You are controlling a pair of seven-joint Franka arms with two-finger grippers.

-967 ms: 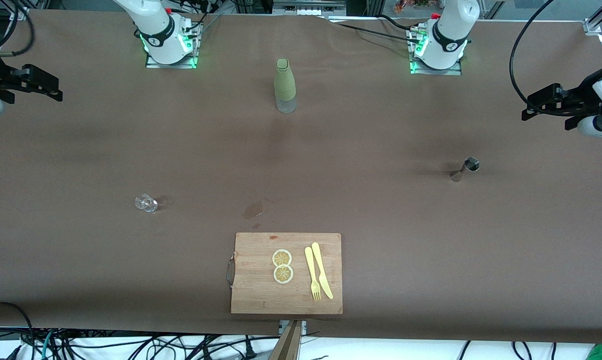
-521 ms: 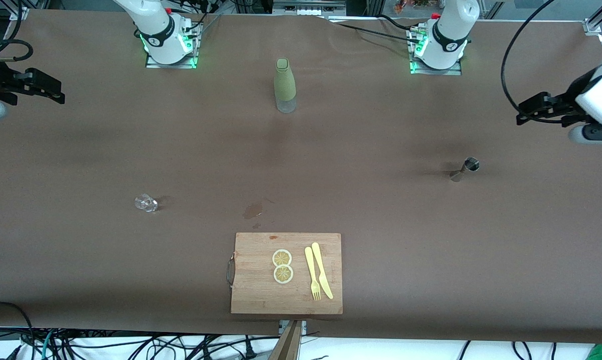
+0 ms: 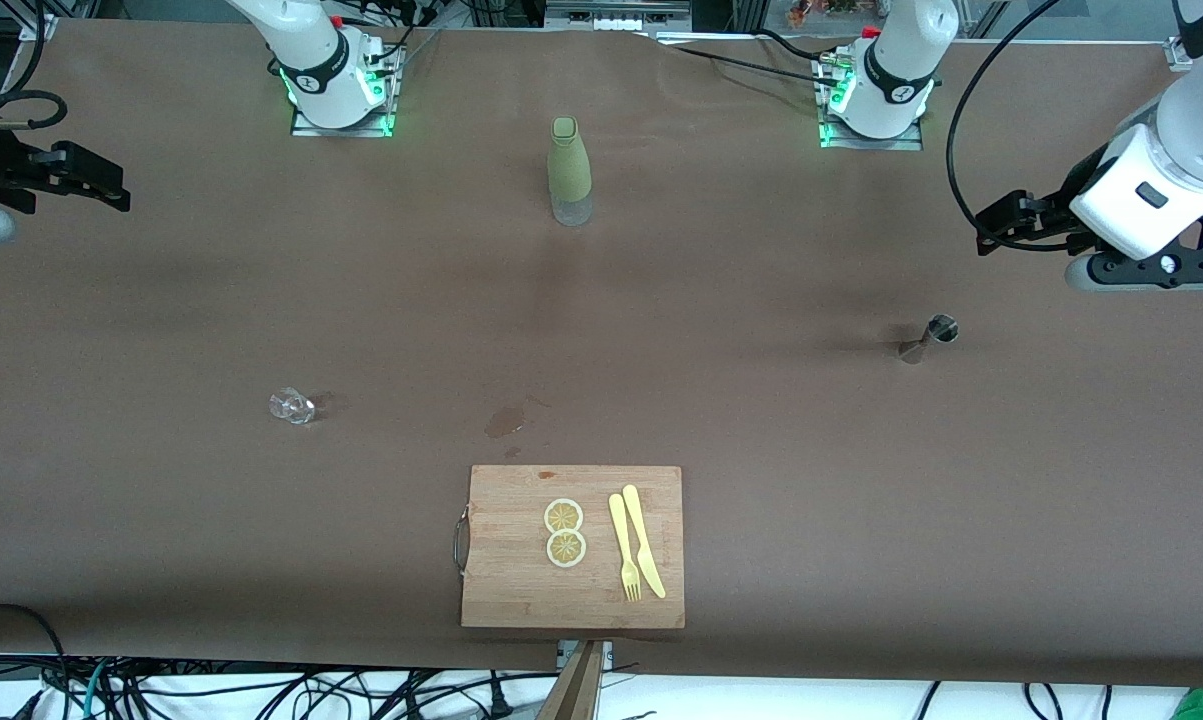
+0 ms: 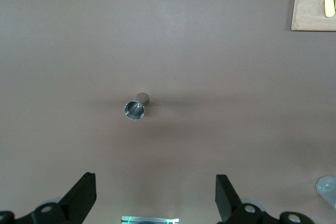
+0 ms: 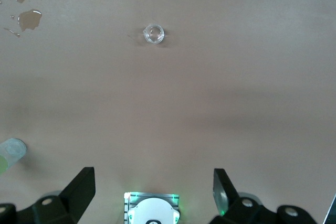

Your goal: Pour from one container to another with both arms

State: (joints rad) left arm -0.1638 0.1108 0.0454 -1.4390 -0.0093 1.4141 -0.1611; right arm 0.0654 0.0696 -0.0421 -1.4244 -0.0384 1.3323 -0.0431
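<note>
The steel jigger (image 3: 929, 338) stands upright on the brown table toward the left arm's end; the left wrist view looks down into its mouth (image 4: 135, 108). My left gripper (image 3: 993, 228) hangs open over bare table beside it, apart from it, with nothing between its fingers (image 4: 84, 192). The small clear glass cup (image 3: 291, 405) sits toward the right arm's end and shows in the right wrist view (image 5: 154, 34). Over that end's edge my right gripper (image 3: 111, 185) is also open and empty, well away from the cup.
A tall olive-green bottle (image 3: 569, 170) stands between the two bases. A wooden cutting board (image 3: 506, 560) near the front edge carries two lemon slices (image 3: 564, 532), a yellow fork (image 3: 623, 548) and a knife (image 3: 645, 545). A wet stain (image 3: 504, 420) lies just above the board.
The left arm has swung in from the table's end toward the jigger, its gripper still open. The right gripper has barely shifted. Jigger and cup have not moved.
</note>
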